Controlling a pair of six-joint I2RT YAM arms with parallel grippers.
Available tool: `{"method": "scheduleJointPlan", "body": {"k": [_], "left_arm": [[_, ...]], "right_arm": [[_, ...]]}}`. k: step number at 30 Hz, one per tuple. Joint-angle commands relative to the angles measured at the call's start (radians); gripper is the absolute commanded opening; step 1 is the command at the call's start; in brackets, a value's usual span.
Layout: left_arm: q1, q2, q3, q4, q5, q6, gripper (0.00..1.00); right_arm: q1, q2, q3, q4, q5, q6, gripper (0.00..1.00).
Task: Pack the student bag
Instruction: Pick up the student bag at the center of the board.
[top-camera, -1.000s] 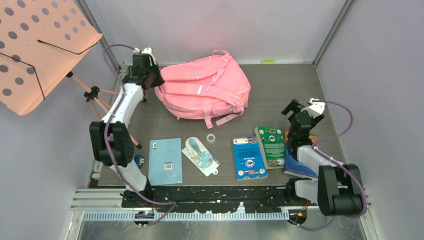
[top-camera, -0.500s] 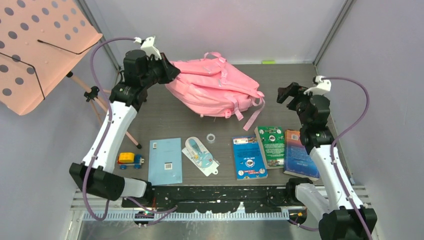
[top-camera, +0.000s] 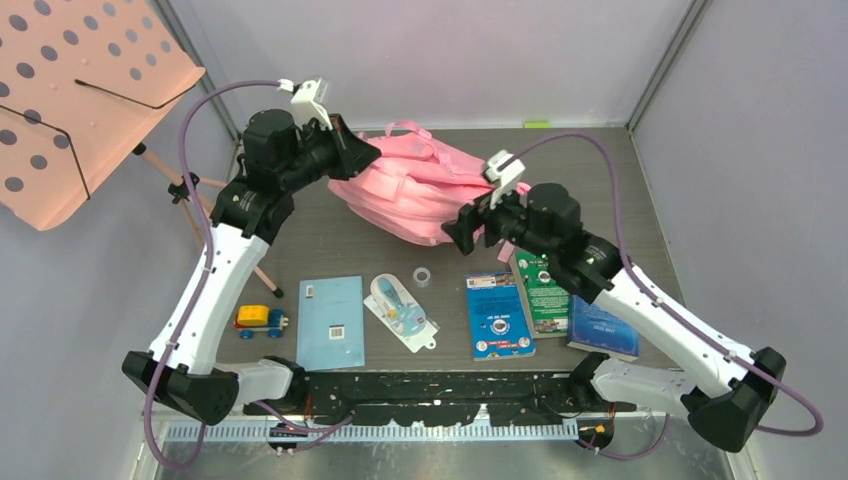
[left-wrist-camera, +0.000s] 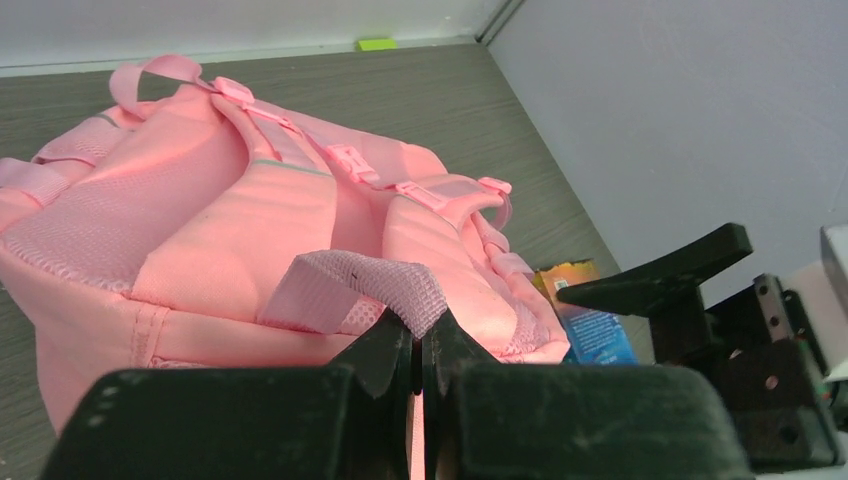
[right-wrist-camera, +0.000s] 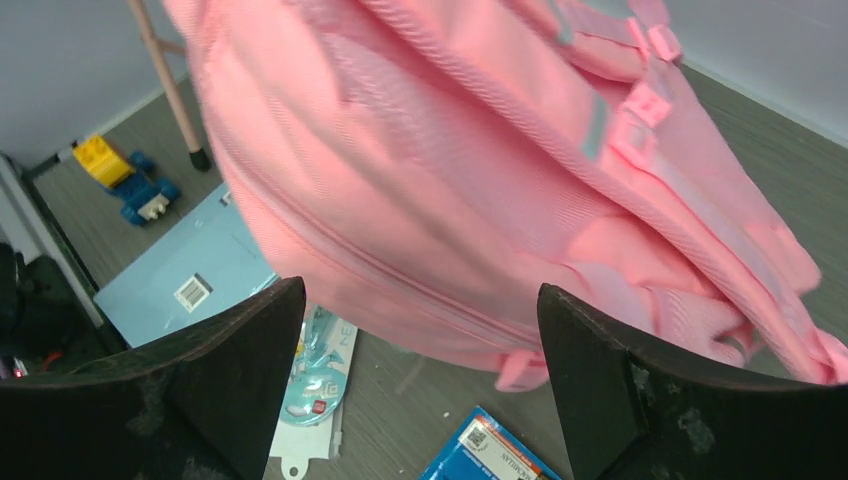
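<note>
Lifted at its left end since a second ago, the student bag (top-camera: 420, 190) sits tilted at the rear centre of the table (top-camera: 330, 240). The left gripper (left-wrist-camera: 420, 345) is clamped on the bag's mesh strap (left-wrist-camera: 360, 290). The right gripper (right-wrist-camera: 420, 300), swung in from the right, hangs with jaws wide apart just beside the bag's near side.

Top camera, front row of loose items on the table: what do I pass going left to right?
Yellow-and-blue toy, light blue booklet, blister pack, blue book, green book, dark blue book.

Three books (top-camera: 498, 315) — one bag (top-camera: 410, 195) (pink).
</note>
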Motion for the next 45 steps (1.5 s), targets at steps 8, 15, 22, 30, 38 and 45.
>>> {"method": "scheduleJointPlan", "body": {"k": [8,15,22,30,38,45], "left_arm": [[-0.042,-0.082,0.081,0.069,0.028,0.014,0.00],[-0.053,-0.092,0.086,0.058,0.025,0.025,0.00],[-0.054,-0.095,0.081,0.059,0.044,0.047,0.00],[-0.053,-0.162,0.025,0.051,0.022,0.217,0.60],[-0.052,-0.302,-0.091,-0.012,-0.110,0.424,1.00],[-0.033,-0.233,-0.153,-0.052,-0.094,0.523,0.98]], "right_arm": [[0.455,0.114,0.000,0.146,0.523,-0.319,0.92],[0.524,0.216,-0.111,0.490,0.878,-0.445,0.91],[0.524,0.319,-0.115,0.721,1.064,-0.558,0.59],[0.408,0.318,0.021,0.669,1.072,-0.582,0.01],[0.101,0.207,0.266,0.264,0.588,-0.299,0.00],[-0.083,0.176,0.375,0.127,0.273,-0.239,0.00]]}}
